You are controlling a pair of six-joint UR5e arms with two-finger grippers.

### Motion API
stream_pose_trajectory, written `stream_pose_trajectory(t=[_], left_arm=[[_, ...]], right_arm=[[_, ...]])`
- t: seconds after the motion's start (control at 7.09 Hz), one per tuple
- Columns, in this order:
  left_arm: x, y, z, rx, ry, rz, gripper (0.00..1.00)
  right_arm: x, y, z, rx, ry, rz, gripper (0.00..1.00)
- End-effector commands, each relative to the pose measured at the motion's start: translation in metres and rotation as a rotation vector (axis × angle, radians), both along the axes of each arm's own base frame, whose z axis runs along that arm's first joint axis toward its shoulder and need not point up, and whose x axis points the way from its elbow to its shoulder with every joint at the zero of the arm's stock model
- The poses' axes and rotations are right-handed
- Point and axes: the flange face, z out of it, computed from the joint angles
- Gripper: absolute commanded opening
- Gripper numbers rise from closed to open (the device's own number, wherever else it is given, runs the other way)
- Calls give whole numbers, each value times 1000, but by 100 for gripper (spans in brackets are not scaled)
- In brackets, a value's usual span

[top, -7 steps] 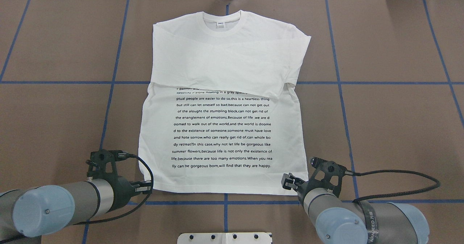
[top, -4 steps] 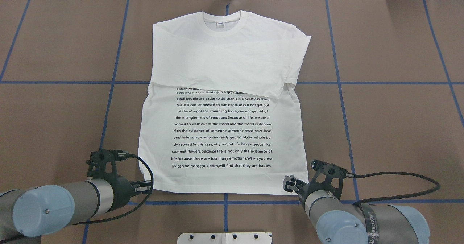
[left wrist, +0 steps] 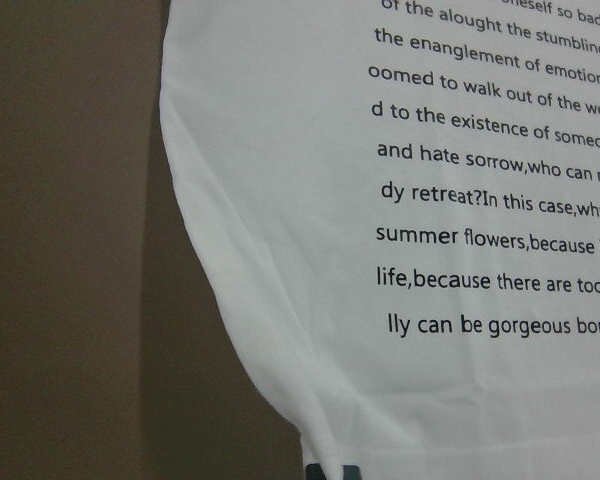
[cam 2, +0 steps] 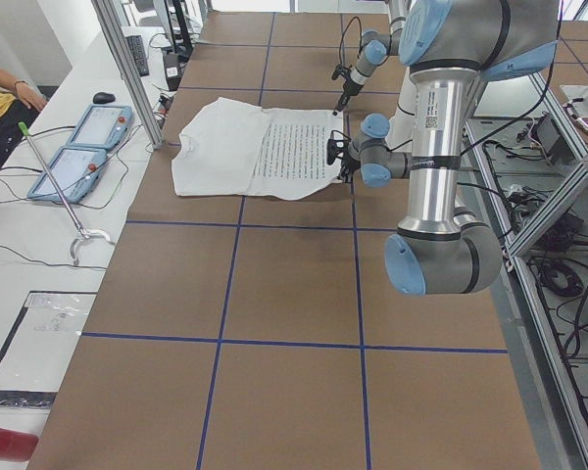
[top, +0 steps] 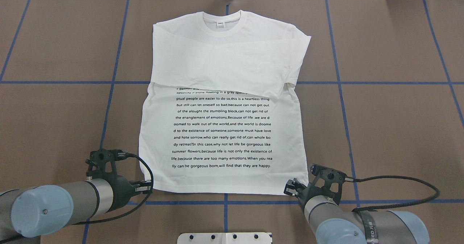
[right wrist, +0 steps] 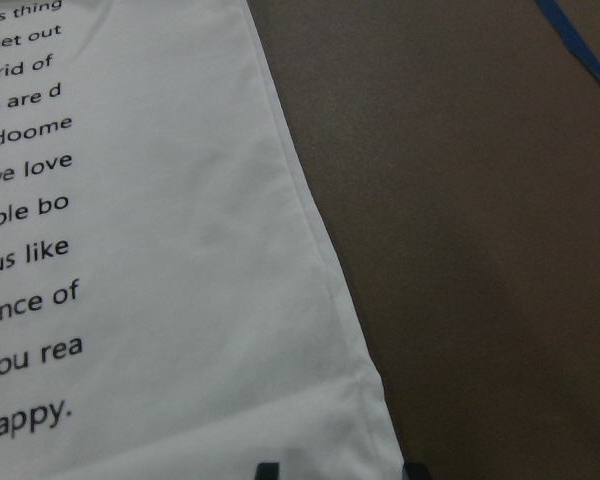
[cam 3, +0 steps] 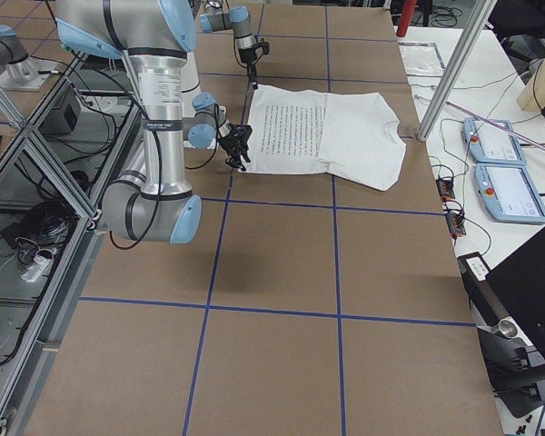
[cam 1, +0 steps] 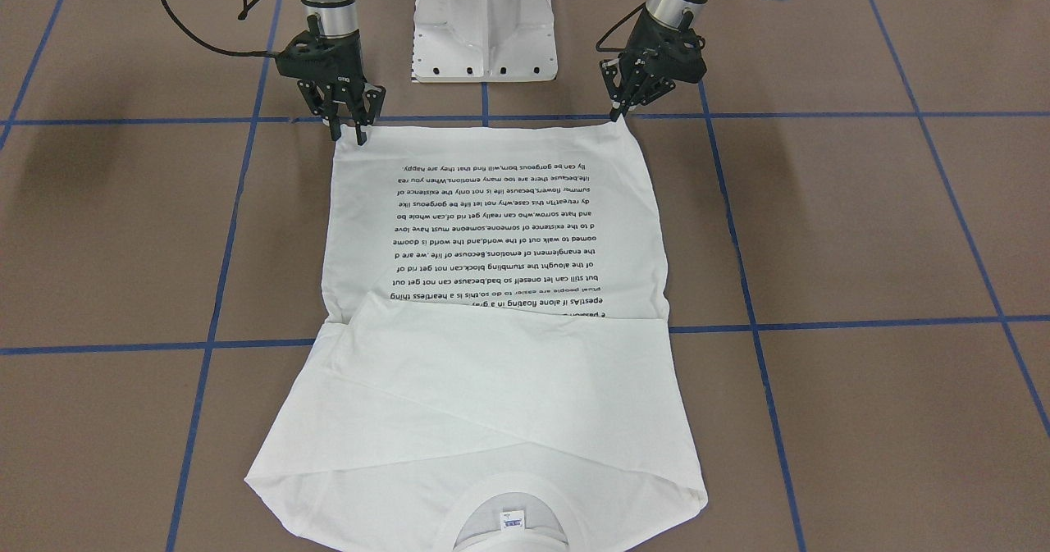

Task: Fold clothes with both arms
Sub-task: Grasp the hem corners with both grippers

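At the near hem of the white thin-fabric shirt with black printed lines (top: pixel 221 128), the left gripper (cam 1: pixel 617 111) has its jaws together, pinching the hem corner. The right gripper (cam 1: pixel 349 130) has its jaws apart, straddling the other corner. Beyond, the shirt lies flat on the brown blue-gridded desk (top: pixel 398 128), sleeves folded across the chest, neckline farthest.

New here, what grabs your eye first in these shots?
A white shirt lies flat mid-table, its sleeves folded across the chest and black printed text covering its lower half. At the hem nearest the robot, the left gripper looks pinched on one corner, while the right gripper sits open at the other.
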Motion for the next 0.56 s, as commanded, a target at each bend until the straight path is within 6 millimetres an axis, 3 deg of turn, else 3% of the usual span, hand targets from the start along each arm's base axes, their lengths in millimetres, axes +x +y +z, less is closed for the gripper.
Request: stream_pose_trajectory(t=[0.0,0.42], left_arm=[[0,0,0,0,1,0,0],[0,0,0,0,1,0,0]], right_arm=[[1,1,3,3,6,-1,52],[1,3,6,2,37,-5,56]])
